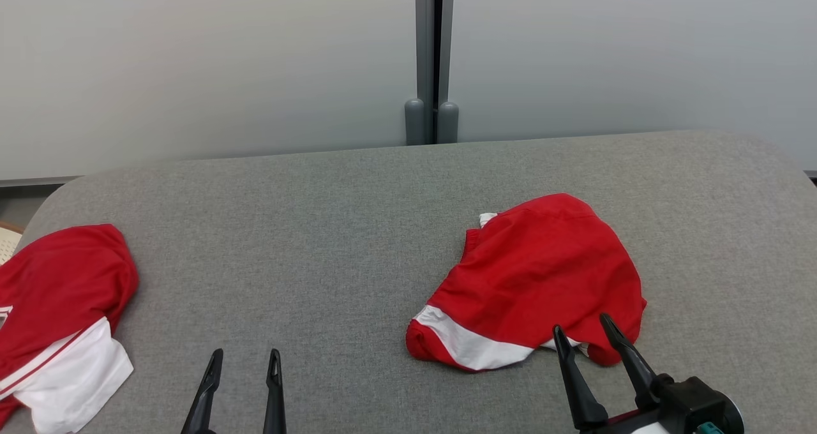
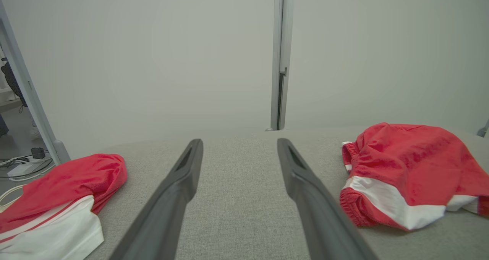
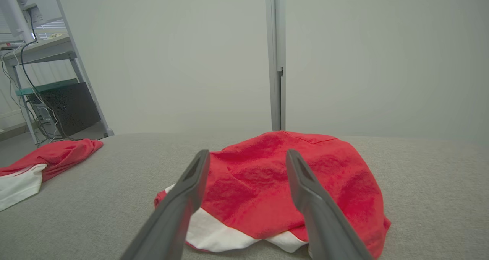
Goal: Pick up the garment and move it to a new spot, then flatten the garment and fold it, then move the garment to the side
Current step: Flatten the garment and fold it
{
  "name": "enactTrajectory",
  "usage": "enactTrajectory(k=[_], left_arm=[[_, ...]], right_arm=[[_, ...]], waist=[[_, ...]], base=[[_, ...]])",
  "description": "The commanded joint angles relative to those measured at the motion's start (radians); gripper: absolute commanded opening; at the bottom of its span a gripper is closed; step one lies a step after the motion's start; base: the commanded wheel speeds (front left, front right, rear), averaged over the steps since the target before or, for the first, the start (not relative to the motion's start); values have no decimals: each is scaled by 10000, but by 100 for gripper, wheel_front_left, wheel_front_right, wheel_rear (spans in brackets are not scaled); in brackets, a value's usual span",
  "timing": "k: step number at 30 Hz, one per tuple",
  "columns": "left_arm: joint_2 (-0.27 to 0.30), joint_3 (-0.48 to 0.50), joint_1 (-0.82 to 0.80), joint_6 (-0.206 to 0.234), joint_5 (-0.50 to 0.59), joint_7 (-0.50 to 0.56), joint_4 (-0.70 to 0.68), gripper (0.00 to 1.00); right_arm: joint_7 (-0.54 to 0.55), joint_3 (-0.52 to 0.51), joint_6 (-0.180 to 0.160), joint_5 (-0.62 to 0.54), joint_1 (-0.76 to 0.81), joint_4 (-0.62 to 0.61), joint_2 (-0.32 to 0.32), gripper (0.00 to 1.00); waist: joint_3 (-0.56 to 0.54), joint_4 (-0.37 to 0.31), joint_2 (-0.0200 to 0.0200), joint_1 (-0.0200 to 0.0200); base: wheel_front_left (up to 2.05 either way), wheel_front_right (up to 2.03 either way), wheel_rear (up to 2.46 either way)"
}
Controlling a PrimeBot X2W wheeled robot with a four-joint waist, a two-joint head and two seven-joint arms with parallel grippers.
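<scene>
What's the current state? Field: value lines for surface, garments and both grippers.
surface: grey fabric surface
crumpled garment: red with white band, heaped right of centre
second garment: red and white, bunched at the surface's left edge
left gripper: jaws open, empty, over bare fabric
right gripper: jaws open, empty, at the crumpled garment's near edge
stage: nothing gripped yet

The second garment (image 1: 57, 293) on the left runs off the head view's left and bottom edges, and a pale object (image 1: 9, 239) beside it is too thin a sliver to name. The left gripper (image 1: 246, 355) is cut at the bottom edge; the right gripper (image 1: 581, 324) hides some near hem of the garment (image 1: 536, 274), touching it or not I can't tell
</scene>
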Motion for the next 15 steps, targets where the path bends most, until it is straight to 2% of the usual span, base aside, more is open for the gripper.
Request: enactTrajectory(k=[1, 10, 15], left_arm=[[34, 24, 81, -55, 59, -2, 59, 100], [32, 8, 98, -429, 75, -2, 584, 100], [429, -159, -916, -1286, 513, -4, 1640, 100]], right_arm=[[-10, 0, -3, -42, 103, 11, 7, 100], [-10, -11, -3, -12, 97, -12, 74, 100], [-11, 74, -3, 10, -109, -28, 92, 100]], waist=[[-13, 11, -1, 0], [-11, -37, -1, 0], [245, -220, -1, 0]], base=[[0, 0, 0], [0, 0, 0], [0, 0, 0]])
